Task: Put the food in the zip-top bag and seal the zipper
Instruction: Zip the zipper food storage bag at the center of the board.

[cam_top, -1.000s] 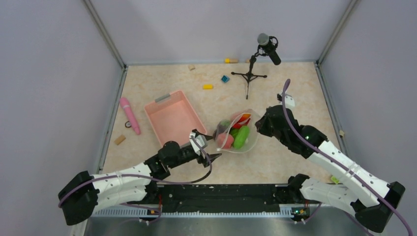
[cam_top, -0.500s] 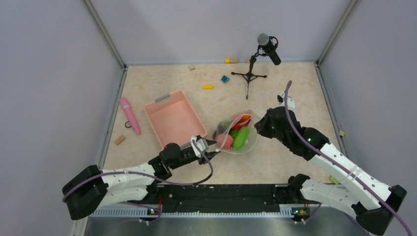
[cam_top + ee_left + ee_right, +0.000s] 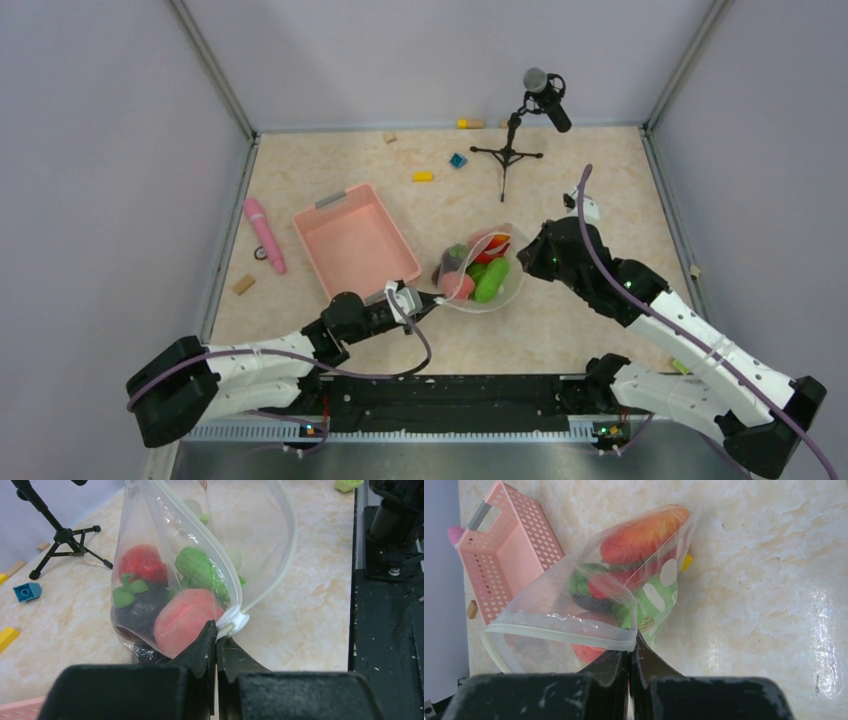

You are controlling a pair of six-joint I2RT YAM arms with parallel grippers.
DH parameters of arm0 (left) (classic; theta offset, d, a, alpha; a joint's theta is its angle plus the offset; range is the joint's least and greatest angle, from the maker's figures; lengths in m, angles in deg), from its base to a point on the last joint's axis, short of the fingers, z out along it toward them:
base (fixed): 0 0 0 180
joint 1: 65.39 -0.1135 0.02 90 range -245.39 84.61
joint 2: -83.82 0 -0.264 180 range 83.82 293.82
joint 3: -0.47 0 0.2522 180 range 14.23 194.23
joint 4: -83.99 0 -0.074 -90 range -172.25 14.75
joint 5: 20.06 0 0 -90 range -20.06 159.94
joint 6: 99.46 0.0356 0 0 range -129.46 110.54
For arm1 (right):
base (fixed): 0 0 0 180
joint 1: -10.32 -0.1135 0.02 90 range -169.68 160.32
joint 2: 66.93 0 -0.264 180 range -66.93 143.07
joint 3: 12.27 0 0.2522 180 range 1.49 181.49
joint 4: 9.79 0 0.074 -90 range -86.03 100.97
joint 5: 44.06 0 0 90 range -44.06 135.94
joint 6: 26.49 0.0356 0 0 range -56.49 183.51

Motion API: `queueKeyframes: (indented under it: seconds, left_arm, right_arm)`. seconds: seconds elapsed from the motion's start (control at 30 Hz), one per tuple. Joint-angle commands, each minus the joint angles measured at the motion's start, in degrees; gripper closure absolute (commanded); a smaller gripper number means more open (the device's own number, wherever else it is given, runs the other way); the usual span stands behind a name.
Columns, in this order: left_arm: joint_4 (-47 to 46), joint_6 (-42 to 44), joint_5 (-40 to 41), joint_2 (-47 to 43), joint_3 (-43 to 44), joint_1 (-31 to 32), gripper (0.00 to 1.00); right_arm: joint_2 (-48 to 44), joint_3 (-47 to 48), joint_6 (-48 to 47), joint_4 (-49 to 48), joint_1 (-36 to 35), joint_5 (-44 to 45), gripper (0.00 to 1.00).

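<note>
The clear zip-top bag (image 3: 482,272) stands on the table between both arms, its mouth gaping. Inside it lies the food: a pink piece (image 3: 182,622), a red fruit (image 3: 144,562), a green one (image 3: 197,567) and a dark one (image 3: 142,611). My left gripper (image 3: 216,632) is shut on the near end of the zipper (image 3: 286,555), right at its white slider (image 3: 233,621). My right gripper (image 3: 631,645) is shut on the opposite corner of the bag's mouth, where the zipper strip (image 3: 559,632) ends. From above, the left gripper (image 3: 432,297) and the right gripper (image 3: 523,256) flank the bag.
A pink basket (image 3: 352,240) lies left of the bag, and a pink stick (image 3: 264,232) further left. A microphone on a tripod (image 3: 508,150) stands behind the bag. Yellow (image 3: 422,177) and blue (image 3: 458,160) blocks lie at the back, and a wooden block (image 3: 243,284) at the left.
My left gripper stayed at the bag's near corner and closed on the zipper end. The right arm has drawn in slightly, keeping its grip.
</note>
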Motion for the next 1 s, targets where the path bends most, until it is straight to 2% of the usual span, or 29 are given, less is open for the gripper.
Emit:
queueKeyframes:
  seconds: [0.0,0.13,0.27,0.33,0.4,0.5,0.53,0.7,0.87,0.97]
  left_arm:
    - [1.2,1.8,-2.4,-2.0,0.8,0.0,1.00]
    - [5.8,1.1,-4.7,-6.7,1.7,0.0,1.00]
    - [16.9,-4.2,-4.9,-11.9,6.2,0.1,1.00]
    - [21.6,-7.5,-3.2,-13.8,8.5,0.0,1.00]
    - [22.8,-11.1,-2.3,-14.7,9.5,0.1,1.00]
    - [24.4,-16.1,-1.7,-13.9,11.4,0.0,1.00]
    - [25.9,-17.4,-0.8,-13.3,12.6,0.0,1.00]
    - [31.7,-20.5,0.0,-10.5,17.0,0.1,1.00]
    - [35.7,-22.0,-2.1,-9.6,20.0,0.2,1.00]
    - [37.5,-23.6,-0.6,-10.0,20.9,0.3,1.00]
  right_arm:
    - [0.0,0.3,-1.5,-2.0,1.1,-0.3,1.00]
    - [-0.5,0.8,-4.2,-1.5,2.2,0.6,1.00]
    - [-1.7,1.2,-9.2,-1.3,2.7,4.6,0.96]
    - [-2.9,0.9,-12.8,-2.3,2.8,4.6,0.84]
    - [-4.6,0.3,-17.1,-4.7,2.8,3.6,0.64]
    - [-8.3,-1.9,-24.9,-11.0,2.8,-1.0,0.41]
    - [-9.7,-2.9,-27.7,-13.6,2.7,-3.8,0.35]
    - [-16.9,-7.9,-40.2,-25.5,2.8,-23.5,0.16]
    - [-15.9,-9.7,-47.1,-32.5,2.8,-50.2,0.11]
    - [-11.3,-7.7,-51.3,-33.3,2.7,-61.5,0.11]
